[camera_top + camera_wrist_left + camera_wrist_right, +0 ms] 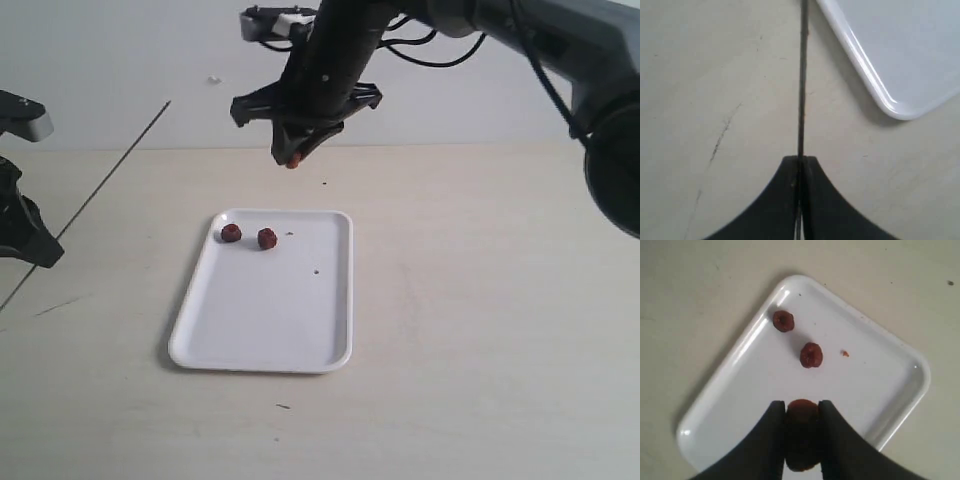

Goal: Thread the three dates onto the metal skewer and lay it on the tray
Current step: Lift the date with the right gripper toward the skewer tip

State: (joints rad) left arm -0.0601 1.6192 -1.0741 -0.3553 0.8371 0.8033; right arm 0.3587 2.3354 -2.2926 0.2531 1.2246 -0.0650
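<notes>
So the tray [300, 340] is sat flat on the table [480, 330] with two dates [231, 233] left at its far end, and the third date [802, 432] is pinched between the closed jaws of the right gripper [293, 158], held up in the air beyond the tray's far edge. The metal skewer [802, 80] is clamped in the shut left gripper [800, 165] off to the left, tip pointing up and away. For a clean thread, the date probably wants to be lined up dead centre on the tip and pushed along the rod's axis, not sideways. Hard to judge: the skewer's tip fades into the wall, and most of the held date is covered by the jaws.
</notes>
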